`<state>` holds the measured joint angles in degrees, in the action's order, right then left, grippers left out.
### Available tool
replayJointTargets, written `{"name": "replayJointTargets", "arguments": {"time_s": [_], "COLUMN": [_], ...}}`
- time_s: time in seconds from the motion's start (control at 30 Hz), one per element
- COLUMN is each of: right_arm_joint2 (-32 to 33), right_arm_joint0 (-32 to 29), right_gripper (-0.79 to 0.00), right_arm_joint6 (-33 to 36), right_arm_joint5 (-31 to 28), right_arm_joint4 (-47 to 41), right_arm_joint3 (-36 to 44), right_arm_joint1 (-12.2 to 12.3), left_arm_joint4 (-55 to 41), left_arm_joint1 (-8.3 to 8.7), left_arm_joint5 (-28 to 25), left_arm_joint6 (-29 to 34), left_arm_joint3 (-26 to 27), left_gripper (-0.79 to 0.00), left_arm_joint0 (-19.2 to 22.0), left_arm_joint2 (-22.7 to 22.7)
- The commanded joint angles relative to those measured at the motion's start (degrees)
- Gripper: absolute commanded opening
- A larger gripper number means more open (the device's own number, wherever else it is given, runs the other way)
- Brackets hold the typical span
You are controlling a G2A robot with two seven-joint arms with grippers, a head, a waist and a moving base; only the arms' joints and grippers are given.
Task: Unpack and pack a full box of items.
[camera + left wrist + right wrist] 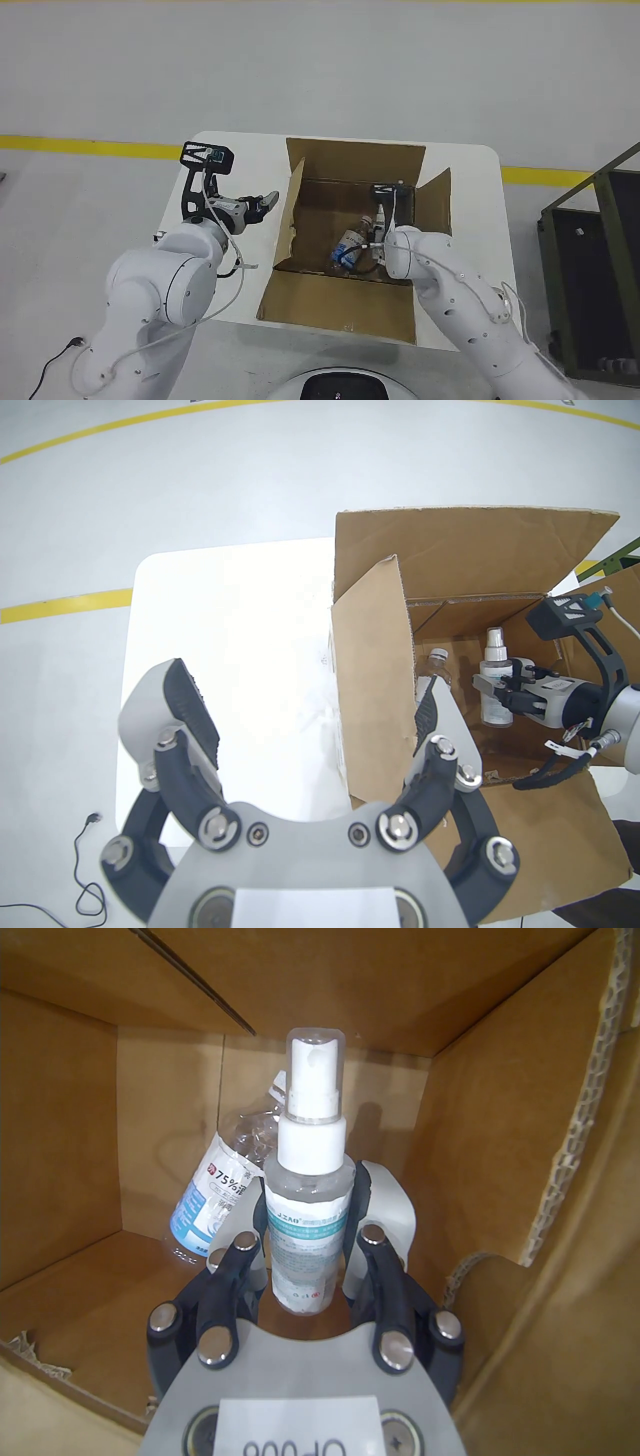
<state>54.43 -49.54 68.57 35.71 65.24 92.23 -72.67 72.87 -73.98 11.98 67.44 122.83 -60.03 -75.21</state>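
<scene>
Open cardboard box (340, 300) on white table (225, 625), flaps folded outward. Right gripper (311, 1200) inside box, jaws pinching labelled body of spray bottle (495, 662); white nozzle under clear cap pointing away from wrist. Contact between bottle base and box floor: cannot tell. Second bottle (220, 1188), clear with blue-and-white label, just behind spray bottle, tilted, leaning toward box wall. Left gripper (305, 680) outside box, above bare table beside box's side wall, jaws spread wide, holding nothing.
</scene>
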Motion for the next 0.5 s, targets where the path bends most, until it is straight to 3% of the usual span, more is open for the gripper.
{"name": "replayJointTargets", "arguments": {"time_s": [0.0,0.1,0.2,0.33,0.4,0.47], "right_arm_joint2": [0.3,0.9,1.6,2.8,4.0,5.5], "right_arm_joint0": [-0.1,-0.3,-0.7,-1.4,-2.4,-3.7], "right_gripper": [-0.277,-0.154,-0.203,-0.477,-0.748,-0.785], "right_arm_joint6": [0.2,0.6,1.1,2.8,2.8,2.4], "right_arm_joint5": [-0.2,-0.6,-1.1,-3.2,-5.4,-7.7], "right_arm_joint4": [0.5,1.4,1.9,1.7,1.9,2.4], "right_arm_joint3": [-0.2,-0.4,0.5,7.2,11.0,15.2], "right_arm_joint1": [-0.2,-0.5,-0.8,-0.8,-0.5,-0.2], "left_arm_joint4": [0.0,0.0,0.0,0.0,0.0,0.0], "left_arm_joint1": [0.0,0.0,0.0,0.0,0.0,0.0], "left_arm_joint5": [0.0,0.0,0.0,0.0,0.0,0.0], "left_arm_joint6": [0.0,0.0,0.0,0.0,0.0,0.0], "left_arm_joint3": [0.0,0.0,0.0,0.0,0.0,0.0], "left_gripper": [0.0,0.0,0.0,0.0,0.0,0.0], "left_arm_joint0": [0.0,0.0,0.0,0.0,0.0,0.0], "left_arm_joint2": [0.0,0.0,0.0,0.0,0.0,0.0]}}
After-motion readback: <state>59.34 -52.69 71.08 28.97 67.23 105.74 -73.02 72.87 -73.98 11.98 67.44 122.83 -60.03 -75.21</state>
